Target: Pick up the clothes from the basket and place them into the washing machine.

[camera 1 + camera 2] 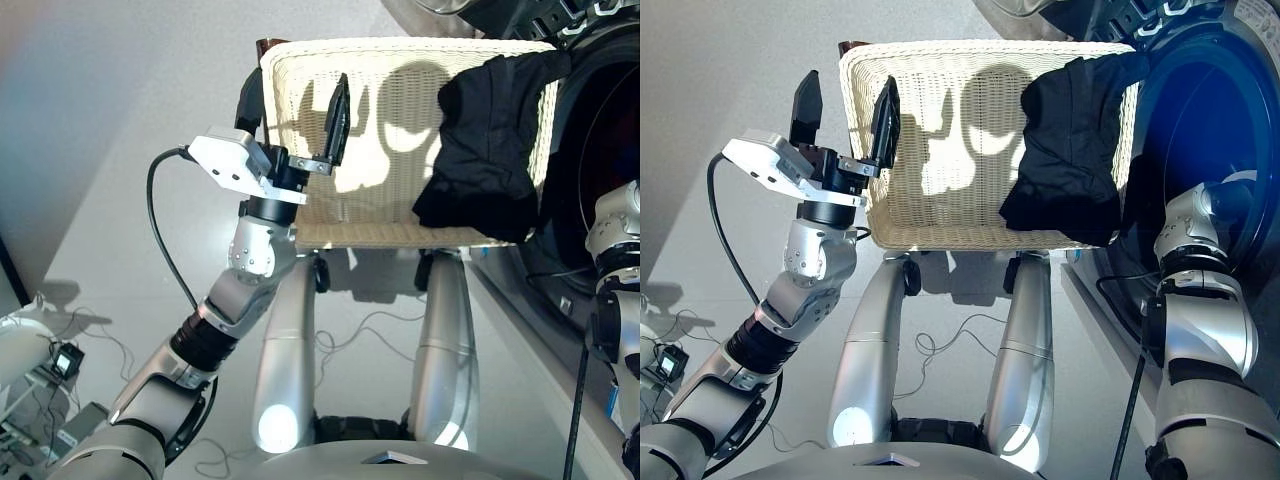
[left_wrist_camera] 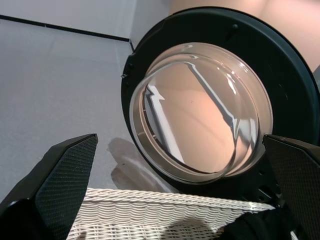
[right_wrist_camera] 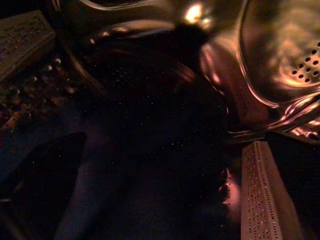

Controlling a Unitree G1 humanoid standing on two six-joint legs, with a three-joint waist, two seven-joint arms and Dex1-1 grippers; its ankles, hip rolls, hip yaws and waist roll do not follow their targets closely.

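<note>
Reaching inside the washing machine (image 1: pixel 1200 130), the right gripper (jaw state indiscernible) seems mid-deposit; the left gripper (image 1: pixel 845 110) is spread empty, and the right one must next take the black garment (image 1: pixel 1070 150) from the basket (image 1: pixel 940 215).

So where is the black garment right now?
In the head views, the black garment lies at the right end of the cream wicker basket, draped over the rim beside the washing machine.
</note>
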